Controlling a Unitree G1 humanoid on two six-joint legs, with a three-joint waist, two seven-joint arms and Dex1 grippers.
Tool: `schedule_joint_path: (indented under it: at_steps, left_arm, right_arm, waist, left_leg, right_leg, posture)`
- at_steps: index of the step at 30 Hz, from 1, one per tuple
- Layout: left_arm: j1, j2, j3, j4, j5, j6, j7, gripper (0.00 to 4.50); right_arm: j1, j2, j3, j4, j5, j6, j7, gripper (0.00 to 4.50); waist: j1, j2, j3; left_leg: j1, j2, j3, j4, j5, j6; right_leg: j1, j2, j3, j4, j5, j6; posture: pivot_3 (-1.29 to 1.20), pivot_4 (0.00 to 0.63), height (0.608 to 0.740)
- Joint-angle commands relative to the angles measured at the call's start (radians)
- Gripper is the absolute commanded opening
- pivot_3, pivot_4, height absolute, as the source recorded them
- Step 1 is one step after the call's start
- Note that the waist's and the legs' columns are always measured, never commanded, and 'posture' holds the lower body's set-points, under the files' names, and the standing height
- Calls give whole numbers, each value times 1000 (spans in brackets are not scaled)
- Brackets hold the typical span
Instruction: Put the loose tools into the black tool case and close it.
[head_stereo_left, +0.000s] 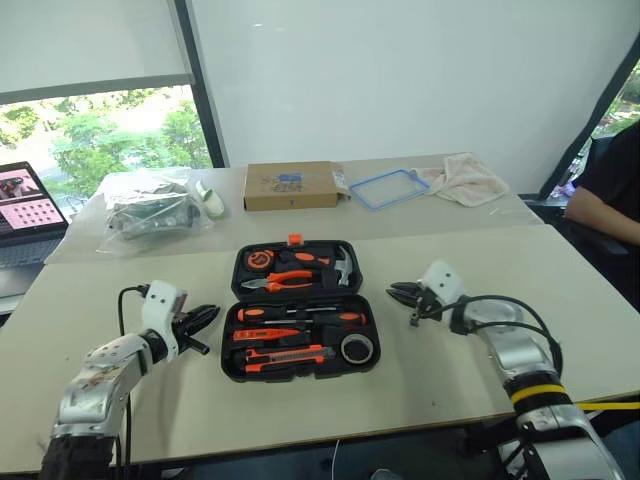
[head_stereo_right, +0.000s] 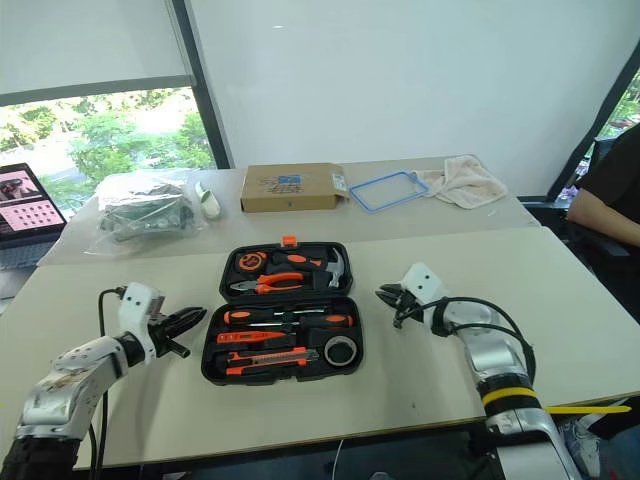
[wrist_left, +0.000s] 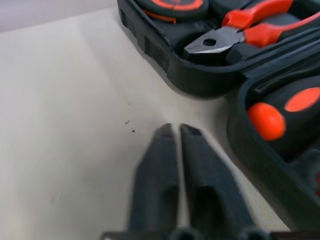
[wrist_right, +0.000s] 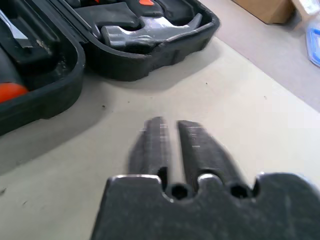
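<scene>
The black tool case (head_stereo_left: 227, 345) lies open in the middle of the near table, lid half away from me. In its near half lie the orange-and-black screwdrivers (head_stereo_left: 300, 314), a slim orange tester (head_stereo_left: 265, 334), the utility knife (head_stereo_left: 290, 355) and the black tape roll (head_stereo_left: 356, 348). My left gripper (head_stereo_left: 208, 316) is shut and empty just off the case's left side, fingertips toward it. My right gripper (head_stereo_left: 395, 291) is slightly open and empty just off the right side. The left wrist view has the shut fingers (wrist_left: 200, 185) beside the case wall (wrist_left: 200, 82).
Orange pliers (head_stereo_left: 285, 281) and a small hammer (wrist_right: 150, 27) sit in the lid half. On the far table are a brown cardboard box (head_stereo_left: 290, 185), a blue frame (head_stereo_left: 388, 188), a towel (head_stereo_left: 465, 180), a plastic bag (head_stereo_left: 150, 212) and a laptop (head_stereo_left: 25, 205). A person (head_stereo_left: 610, 195) sits at right.
</scene>
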Motion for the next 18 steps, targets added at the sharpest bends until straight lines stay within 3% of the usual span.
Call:
schedule_joint_path:
  at_steps: [1,8,18]
  left_arm:
    - [-37,-6,-27,37,23,-29,-26,1]
    - [-68,-18,-96,69,38,-78,-140,1]
    - [29,-12,-151,-82,31,-81,-253,1]
  right_arm:
    - [-41,18,30,38,-4,-60,49,104]
    - [-60,35,65,46,9,-98,132,104]
    - [66,-15,65,-221,70,24,226,104]
  waist:
    - [-1,0,0]
    - [6,0,0]
    - [4,0,0]
  left_leg:
    - [0,0,0,0,0,0]
    - [0,-1,0,1,0,0]
    - [-1,-1,0,-1,-1,2]
  right_leg:
    - [0,0,0,0,0,0]
    - [0,-1,0,0,0,1]
    - [-1,0,0,0,0,1]
  posture:
    - [0,150,740]
    - [0,150,740]
    - [0,150,740]
